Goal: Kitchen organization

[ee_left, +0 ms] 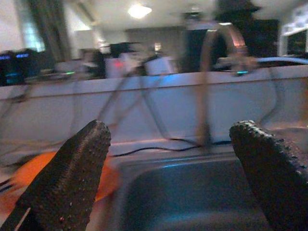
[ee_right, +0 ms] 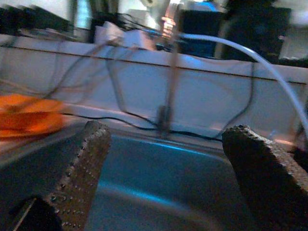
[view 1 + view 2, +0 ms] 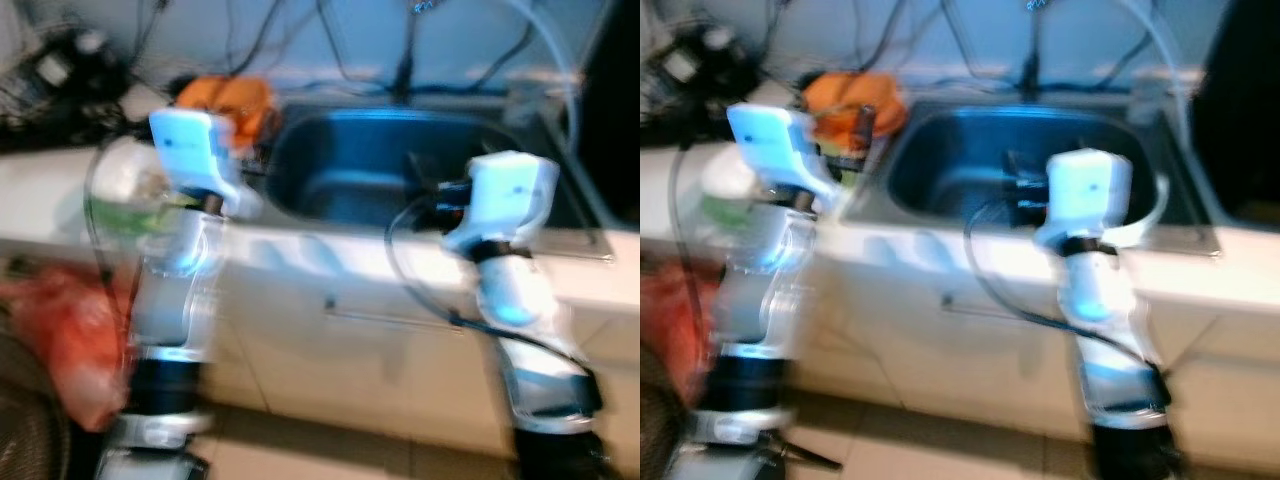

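Head views blurred. Both arms raised before the counter (image 3: 60, 215), wrists at its front edge.

Left gripper (image 1: 168, 159) — fingers (image 1: 72, 173) spread wide apart, nothing between them; it points over the sink's left rim toward the back wall. Right gripper (image 2: 163, 163) — fingers (image 2: 84, 168) likewise apart and empty, aimed over the sink (image 3: 400, 165) toward the back wall.

Sink: steel basin set in the counter, faucet (image 2: 168, 86) at its back edge. An orange item (image 3: 225, 100) sits on the counter at the sink's back-left corner; what it is cannot be told. Cables (image 2: 120, 91) hang on the wall behind. A red bag (image 3: 70, 340) lies below the counter's left end.
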Tool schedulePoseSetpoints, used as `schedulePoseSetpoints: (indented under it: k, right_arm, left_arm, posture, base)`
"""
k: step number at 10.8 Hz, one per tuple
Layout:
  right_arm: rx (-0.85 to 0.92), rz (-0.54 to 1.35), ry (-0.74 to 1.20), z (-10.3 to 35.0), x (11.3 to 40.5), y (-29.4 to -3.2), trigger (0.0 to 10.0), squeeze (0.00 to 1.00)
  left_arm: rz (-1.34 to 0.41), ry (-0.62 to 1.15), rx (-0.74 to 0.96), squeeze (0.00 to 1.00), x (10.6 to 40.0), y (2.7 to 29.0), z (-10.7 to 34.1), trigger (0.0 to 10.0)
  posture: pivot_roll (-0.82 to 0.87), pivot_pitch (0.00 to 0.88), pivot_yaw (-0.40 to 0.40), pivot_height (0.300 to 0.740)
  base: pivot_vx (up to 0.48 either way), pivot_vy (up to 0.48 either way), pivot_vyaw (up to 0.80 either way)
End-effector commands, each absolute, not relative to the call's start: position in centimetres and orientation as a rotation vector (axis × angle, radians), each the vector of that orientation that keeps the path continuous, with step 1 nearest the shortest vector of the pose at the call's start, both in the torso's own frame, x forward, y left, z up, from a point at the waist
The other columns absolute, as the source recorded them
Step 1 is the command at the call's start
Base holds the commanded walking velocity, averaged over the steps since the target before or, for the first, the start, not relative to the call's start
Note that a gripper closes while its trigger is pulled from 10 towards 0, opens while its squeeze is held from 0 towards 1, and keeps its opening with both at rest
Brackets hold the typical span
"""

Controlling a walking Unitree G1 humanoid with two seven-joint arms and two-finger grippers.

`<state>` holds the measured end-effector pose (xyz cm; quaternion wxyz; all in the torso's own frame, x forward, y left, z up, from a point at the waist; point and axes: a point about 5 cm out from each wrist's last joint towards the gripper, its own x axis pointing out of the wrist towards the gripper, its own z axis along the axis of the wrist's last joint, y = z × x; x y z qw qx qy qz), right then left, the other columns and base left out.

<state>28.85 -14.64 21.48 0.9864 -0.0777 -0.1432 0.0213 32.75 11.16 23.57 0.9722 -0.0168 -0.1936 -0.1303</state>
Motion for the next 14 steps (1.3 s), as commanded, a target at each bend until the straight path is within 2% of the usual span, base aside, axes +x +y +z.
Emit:
schedulePoseSetpoints:
  k: [1,14]
  right_arm:
    - [-0.145,0.088,-0.325,22.24,28.76,-13.37,10.0,0.0]
    - [-0.147,0.09,-0.315,22.0,28.69,-13.28,10.0,0.0]
  left_arm:
    - [-0.211,-0.41,-0.019,0.0,32.76,12.78,24.12,10.0]
    - [-0.183,-0.379,-0.014,0.0,32.83,12.77,23.51,10.0]
  posture:
    - [-0.04,0.0,0.066,0.74]
    - [-0.04,0.0,0.073,0.74]
  base:
    - [0.39,0.0,0.0]
    - [0.0,0.0,0.0]
